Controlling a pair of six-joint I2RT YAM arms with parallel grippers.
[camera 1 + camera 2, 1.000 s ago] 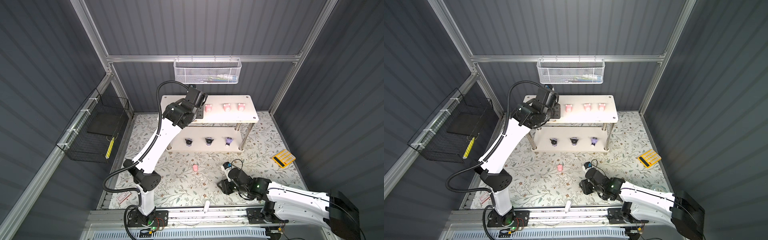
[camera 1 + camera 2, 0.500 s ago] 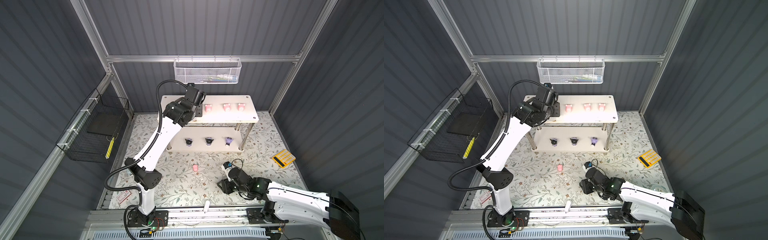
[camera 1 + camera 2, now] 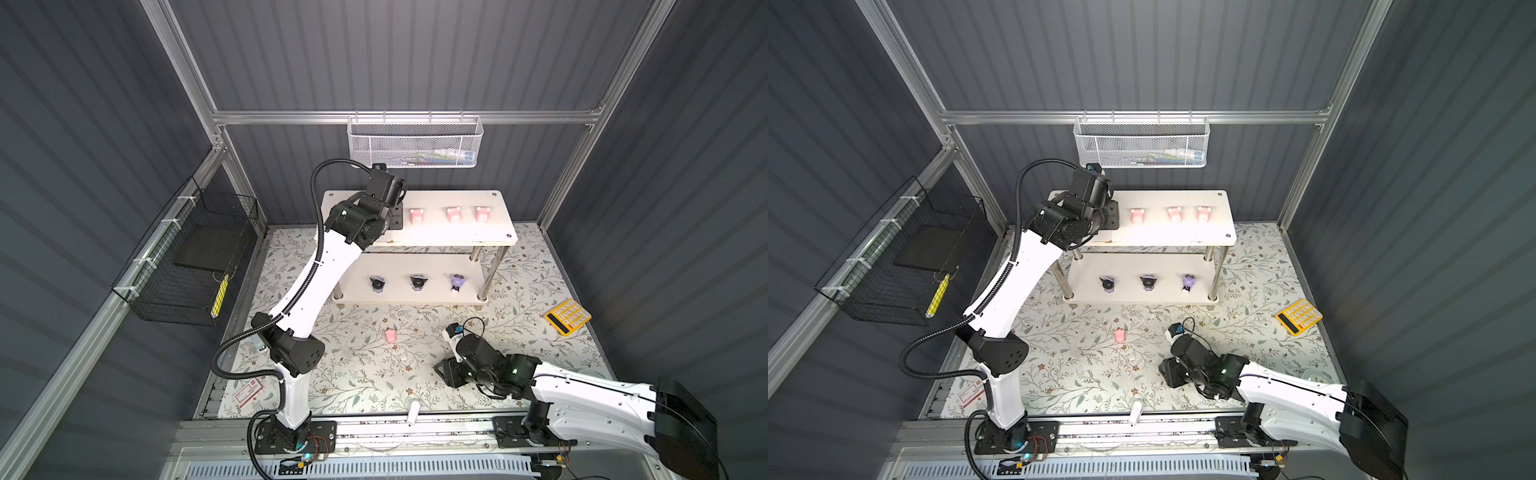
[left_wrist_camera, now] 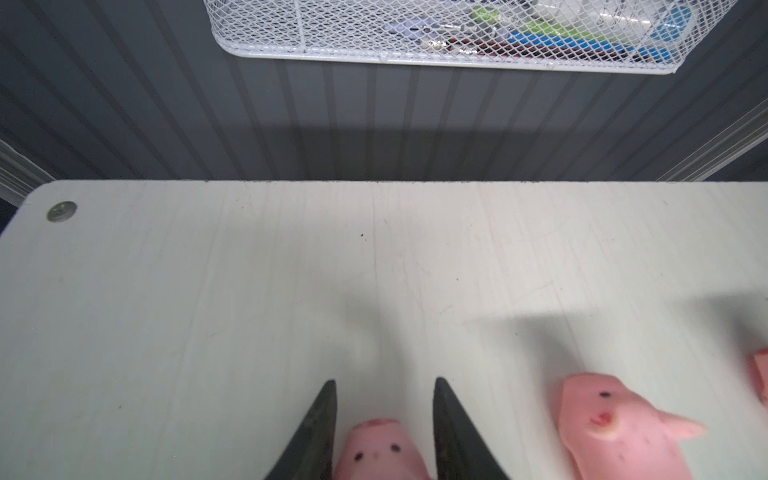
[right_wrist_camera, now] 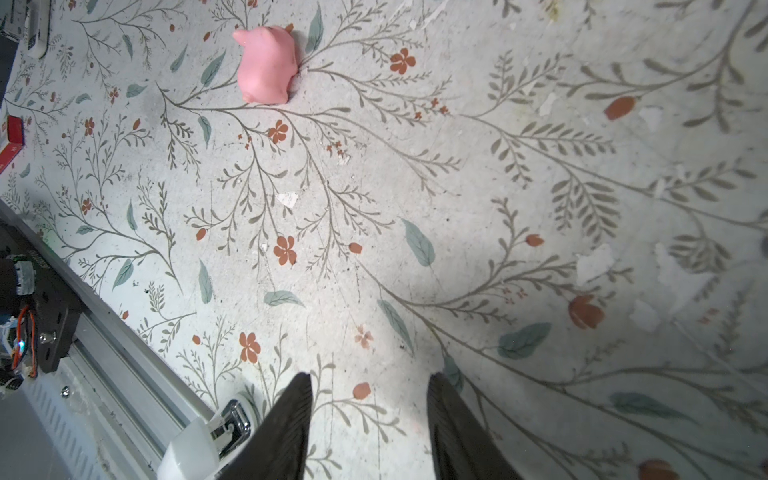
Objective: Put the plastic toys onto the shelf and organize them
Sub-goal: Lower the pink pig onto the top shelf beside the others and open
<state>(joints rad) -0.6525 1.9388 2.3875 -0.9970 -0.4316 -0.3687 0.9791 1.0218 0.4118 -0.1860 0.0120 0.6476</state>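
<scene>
The shelf (image 3: 449, 235) stands at the far middle of the floral mat (image 3: 357, 374); over the left of its top board the left gripper (image 4: 384, 384) has its jaws closed on a pink pig (image 4: 380, 449); the right gripper (image 5: 370, 378) hangs low over the near right of the mat, jaws partly apart, empty; three more pigs (image 3: 454, 214) line the top board right of the held one; three black and purple toys (image 3: 417, 282) line the lower board; a last pig (image 3: 390, 335) lies on the mat, left of the right gripper.

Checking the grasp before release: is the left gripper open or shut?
Shut on a pink pig: the left wrist view shows both fingers of the left gripper against its sides, above the shelf.
</scene>
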